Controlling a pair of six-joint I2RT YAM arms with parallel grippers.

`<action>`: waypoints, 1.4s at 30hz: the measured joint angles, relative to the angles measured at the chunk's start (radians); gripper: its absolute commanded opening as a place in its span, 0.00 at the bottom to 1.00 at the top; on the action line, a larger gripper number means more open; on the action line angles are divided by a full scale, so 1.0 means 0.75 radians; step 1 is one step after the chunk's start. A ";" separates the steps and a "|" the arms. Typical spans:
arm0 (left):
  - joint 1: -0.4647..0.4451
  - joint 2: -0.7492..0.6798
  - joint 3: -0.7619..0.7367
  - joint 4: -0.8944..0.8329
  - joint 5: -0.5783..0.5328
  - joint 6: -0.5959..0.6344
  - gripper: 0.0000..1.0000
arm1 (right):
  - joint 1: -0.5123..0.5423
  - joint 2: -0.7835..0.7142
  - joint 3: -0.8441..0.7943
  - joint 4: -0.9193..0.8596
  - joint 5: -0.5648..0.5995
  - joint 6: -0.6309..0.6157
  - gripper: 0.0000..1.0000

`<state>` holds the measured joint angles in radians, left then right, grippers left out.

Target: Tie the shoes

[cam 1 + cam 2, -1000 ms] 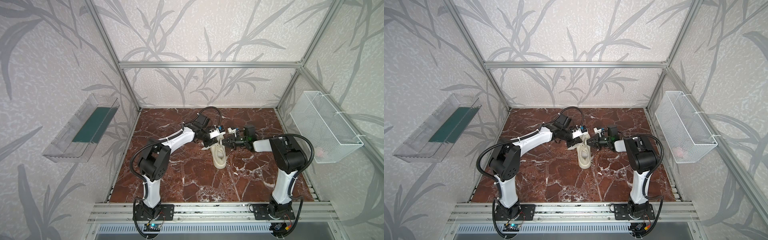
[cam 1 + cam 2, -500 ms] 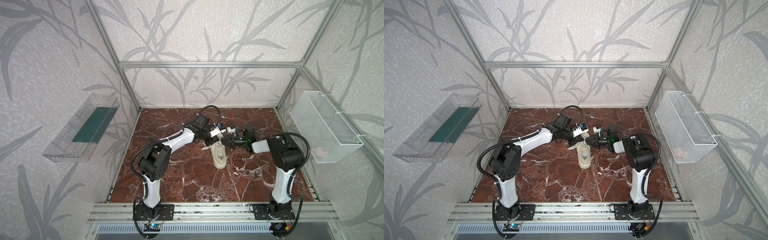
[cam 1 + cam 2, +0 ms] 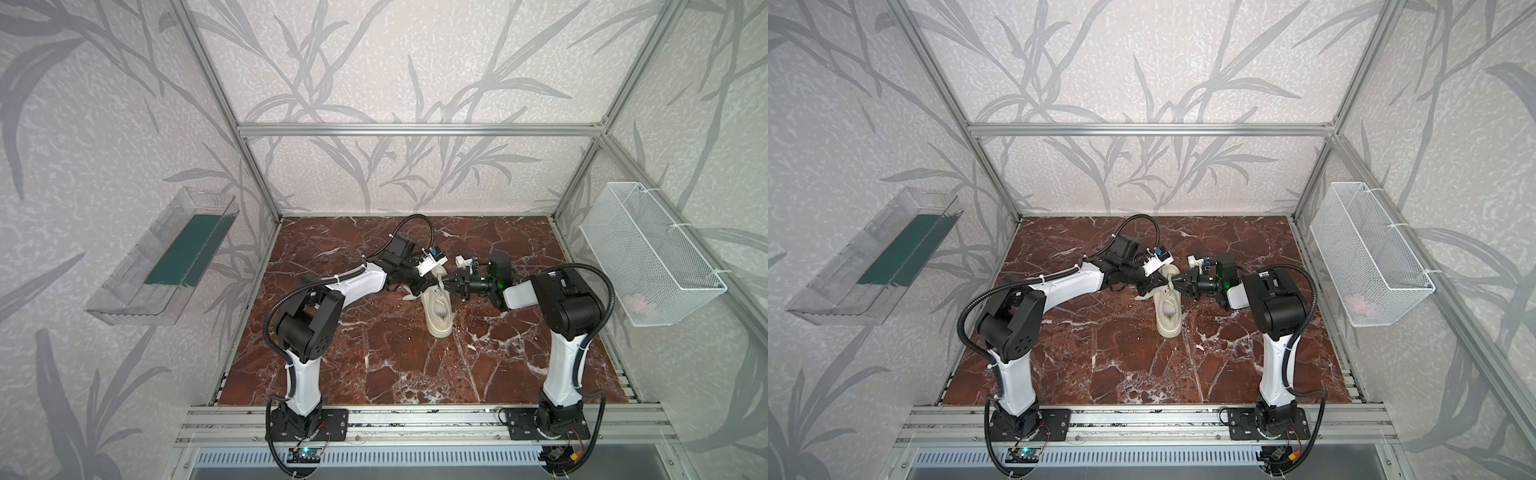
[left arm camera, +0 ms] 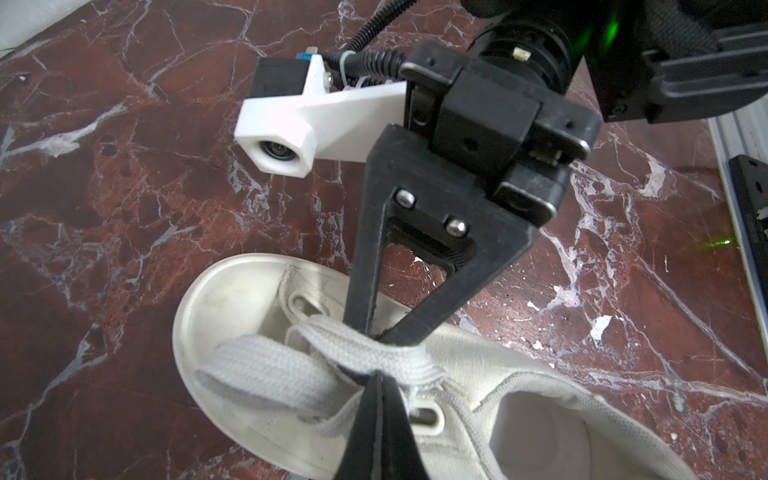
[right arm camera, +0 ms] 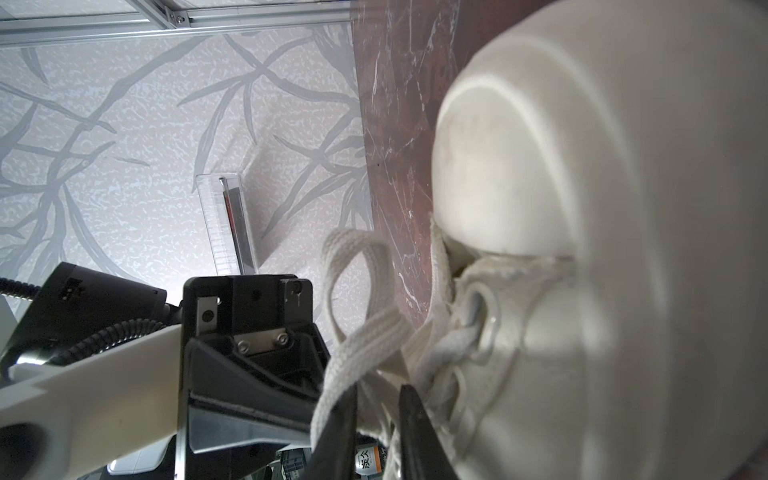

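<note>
While cream sneaker (image 3: pixel 439 322) sits at worktop (image 3: pixel 374 365) centre, left gripper (image 4: pixel 377 384) fingers pinch its lace (image 4: pixel 266 376); right gripper (image 5: pixel 378 392) fingers stand slightly parted. Lace soft, limp, likely slippery: grip close to crossing.

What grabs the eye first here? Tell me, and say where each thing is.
The cream sneaker in the middle of the red marble table stands out first. Both arms meet over its laced end: the left gripper is shut on a flat lace, and the right gripper, jaws slightly parted, sits nose to nose with it. A white wire basket hangs on the right wall.
</note>
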<state>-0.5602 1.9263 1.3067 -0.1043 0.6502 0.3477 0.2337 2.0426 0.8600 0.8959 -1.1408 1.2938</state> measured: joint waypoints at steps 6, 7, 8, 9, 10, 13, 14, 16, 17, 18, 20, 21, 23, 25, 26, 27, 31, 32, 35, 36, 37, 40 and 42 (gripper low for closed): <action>0.017 0.000 -0.053 0.108 0.007 -0.108 0.00 | -0.001 0.002 -0.018 0.038 0.006 0.024 0.23; 0.021 0.000 -0.055 0.117 0.005 -0.121 0.00 | 0.001 0.002 -0.020 0.047 0.000 0.030 0.23; 0.024 0.000 -0.058 0.128 0.004 -0.136 0.00 | 0.004 0.002 -0.022 0.057 -0.006 0.033 0.23; 0.027 0.000 -0.060 0.139 0.002 -0.154 0.00 | 0.007 0.002 -0.023 0.068 -0.009 0.036 0.23; 0.030 0.000 -0.063 0.156 0.001 -0.168 0.00 | 0.009 0.002 -0.024 0.078 -0.015 0.041 0.23; 0.033 0.000 -0.078 0.201 0.004 -0.218 0.00 | 0.016 0.002 -0.026 0.104 -0.020 0.053 0.23; 0.033 0.000 -0.084 0.213 0.006 -0.230 0.00 | 0.020 0.002 -0.027 0.108 -0.022 0.056 0.23; 0.033 0.000 -0.092 0.231 0.011 -0.258 0.00 | 0.023 0.002 -0.027 0.119 -0.024 0.061 0.24; 0.033 0.000 -0.096 0.242 0.013 -0.270 0.00 | 0.024 0.002 -0.027 0.124 -0.025 0.061 0.23; 0.033 0.000 -0.098 0.249 0.016 -0.281 0.00 | 0.027 0.002 -0.027 0.127 -0.025 0.062 0.23; 0.033 0.000 -0.103 0.262 0.024 -0.298 0.00 | 0.028 0.002 -0.027 0.131 -0.025 0.062 0.23; 0.033 0.000 -0.109 0.274 0.029 -0.307 0.00 | 0.029 0.002 -0.027 0.134 -0.025 0.063 0.22; 0.034 0.000 -0.128 0.299 0.033 -0.326 0.00 | 0.029 0.005 -0.027 0.136 -0.027 0.065 0.22; 0.035 0.000 -0.148 0.318 0.034 -0.341 0.00 | 0.029 0.013 -0.027 0.139 -0.028 0.066 0.19; 0.035 0.000 -0.154 0.321 0.034 -0.347 0.00 | 0.029 0.017 -0.027 0.144 -0.028 0.067 0.17; 0.035 0.000 -0.160 0.324 0.033 -0.352 0.00 | 0.029 0.022 -0.027 0.149 -0.029 0.069 0.15; 0.038 0.000 -0.165 0.332 0.033 -0.370 0.00 | 0.030 0.031 -0.028 0.169 -0.031 0.085 0.02; 0.038 -0.001 -0.165 0.335 0.032 -0.372 0.00 | 0.030 0.032 -0.028 0.173 -0.033 0.089 0.00; 0.039 -0.001 -0.165 0.337 0.032 -0.375 0.00 | 0.030 0.032 -0.028 0.174 -0.034 0.090 0.00; 0.039 -0.001 -0.165 0.337 0.032 -0.375 0.00 | 0.030 0.032 -0.028 0.173 -0.034 0.089 0.00; 0.039 -0.001 -0.165 0.336 0.032 -0.375 0.00 | 0.030 0.032 -0.029 0.171 -0.034 0.084 0.00; 0.042 -0.001 -0.165 0.330 0.032 -0.375 0.15 | 0.030 0.031 -0.029 0.160 -0.033 0.061 0.00; 0.046 -0.001 -0.165 0.325 0.024 -0.378 0.24 | 0.030 0.029 -0.029 0.144 -0.036 0.033 0.00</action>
<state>-0.5255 1.9259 1.1828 0.1390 0.6685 0.0639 0.2558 2.0644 0.8383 1.0042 -1.1675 1.3186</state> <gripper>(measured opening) 0.171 0.046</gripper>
